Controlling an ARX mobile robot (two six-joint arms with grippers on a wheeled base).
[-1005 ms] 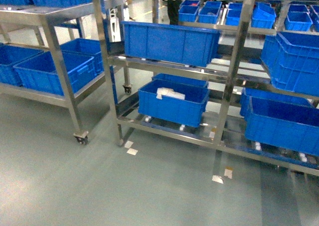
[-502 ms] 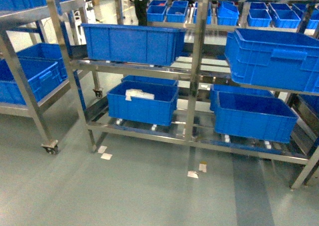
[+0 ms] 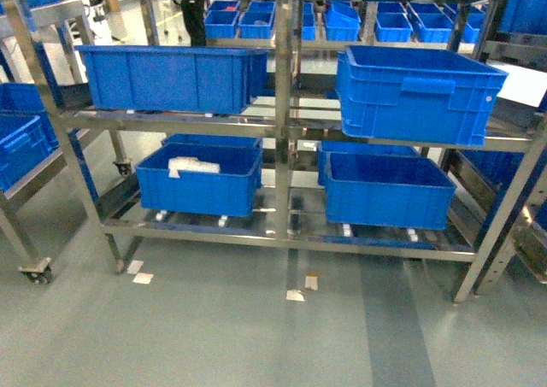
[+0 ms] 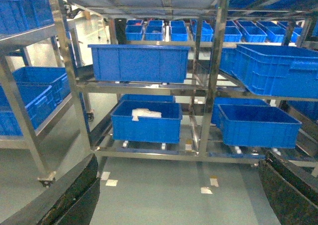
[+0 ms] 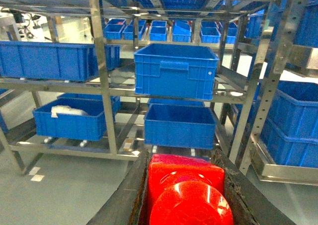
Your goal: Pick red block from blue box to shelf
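The shelf (image 3: 282, 131) of stainless steel is standing square in front of me in the head view, its central upright now lying near the middle of the picture; half a second ago that upright was sitting further right, and a second ago further right again, so the whole rack is sliding leftward across my view. On its middle tier a long dark blue crate (image 3: 171, 78) is resting at the left and a deeper dark blue crate (image 3: 417, 92) at the right. On the bottom tier a lower left crate (image 3: 198, 180), holding a white packet (image 3: 192, 165), is sitting beside a lower right crate (image 3: 389, 190). Paper scraps (image 3: 301, 288) are lying on the grey floor (image 3: 214, 336).

My right tool (image 5: 186, 195) is clamped on the red block (image 5: 186, 197), whose round stud is facing the wrist camera between the dark fingers (image 5: 136, 190). My left tool (image 4: 179, 195) is standing apart, its fingers (image 4: 74, 195) flanking bare floor.
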